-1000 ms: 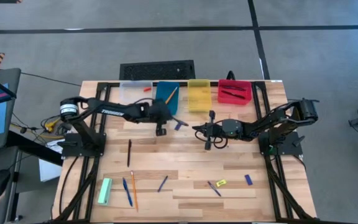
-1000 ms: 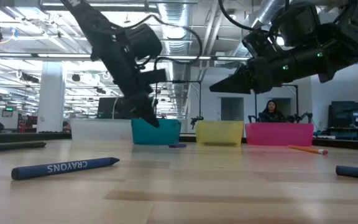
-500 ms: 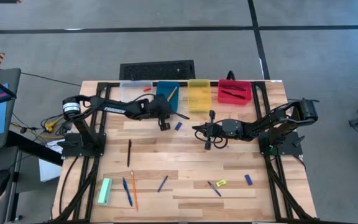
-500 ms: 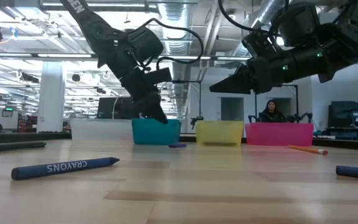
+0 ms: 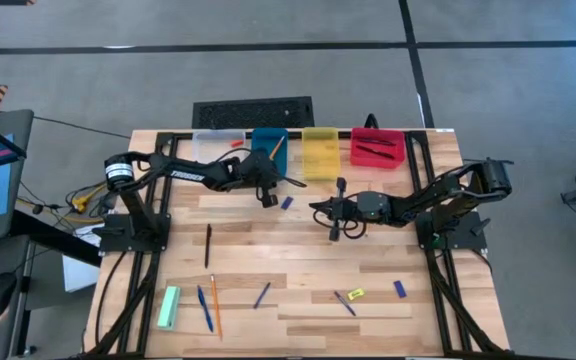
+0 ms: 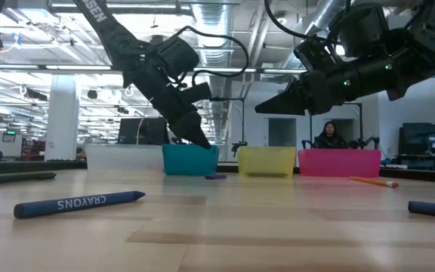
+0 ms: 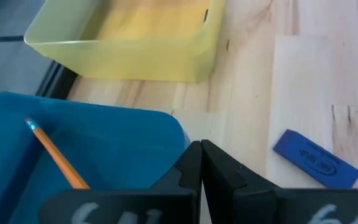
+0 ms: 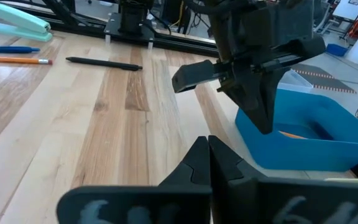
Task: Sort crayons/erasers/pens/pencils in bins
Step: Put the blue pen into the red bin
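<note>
Four bins line the far edge: clear (image 5: 218, 147), blue (image 5: 266, 145), yellow (image 5: 320, 152) and red (image 5: 376, 147). A pencil (image 7: 58, 162) leans inside the blue bin (image 7: 92, 155), and dark pens (image 5: 376, 148) lie in the red bin. My left gripper (image 5: 267, 196) is shut and slants down at the blue bin's near right corner (image 7: 180, 132). A blue eraser (image 5: 286, 202) lies just beside it. My right gripper (image 5: 332, 213) hangs shut and empty over mid-table. More pens (image 5: 208, 244), a pencil (image 5: 214, 305), and yellow (image 5: 356, 293) and blue (image 5: 400, 288) erasers lie nearer. My left gripper's shut fingertips (image 8: 263, 124) stand at the blue bin's near right corner, coming at it slanting down from the table's left and near side. Whether they touch the rim, I cannot tell.
A pale green object (image 5: 169, 306) lies at the near left beside a blue pen (image 5: 204, 307). A blue crayon (image 6: 78, 202) lies close to the low camera. A black keyboard-like slab (image 5: 253, 112) sits beyond the far edge. A person (image 6: 327, 136) sits in the room behind.
My left gripper, shut throughout, has swung toward the table's far edge and right, up to the blue bin's near corner, and has tipped from steeply down to a shallower slant. The right arm has kept still.
</note>
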{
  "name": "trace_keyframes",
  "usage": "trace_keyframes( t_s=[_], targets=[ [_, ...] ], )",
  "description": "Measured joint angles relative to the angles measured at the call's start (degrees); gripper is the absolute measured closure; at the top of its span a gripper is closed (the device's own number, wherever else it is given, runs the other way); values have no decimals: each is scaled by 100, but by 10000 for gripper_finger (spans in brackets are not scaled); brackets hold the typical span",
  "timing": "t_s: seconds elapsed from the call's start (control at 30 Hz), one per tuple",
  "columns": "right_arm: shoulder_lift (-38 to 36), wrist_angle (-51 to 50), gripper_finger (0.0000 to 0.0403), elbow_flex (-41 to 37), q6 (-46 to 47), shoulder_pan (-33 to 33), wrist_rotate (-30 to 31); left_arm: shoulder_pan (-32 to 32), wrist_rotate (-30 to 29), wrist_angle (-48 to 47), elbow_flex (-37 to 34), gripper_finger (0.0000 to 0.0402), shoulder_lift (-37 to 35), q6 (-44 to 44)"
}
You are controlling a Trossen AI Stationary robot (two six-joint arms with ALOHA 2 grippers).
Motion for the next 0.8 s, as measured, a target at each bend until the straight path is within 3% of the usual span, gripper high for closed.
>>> trace_keyframes(
  t_s=[0.47,0.63,0.8],
  targets=[
    [0,-35,399,0,7,1,0,-71,166,-257,302,401,-120,154],
    [-59,-229,401,2,-46,-2,-6,-386,246,-703,306,401,-426,-51],
    [-316,-1181,400,4,279,43,-168,-1030,-284,-1456,306,401,-540,-335]
  ],
)
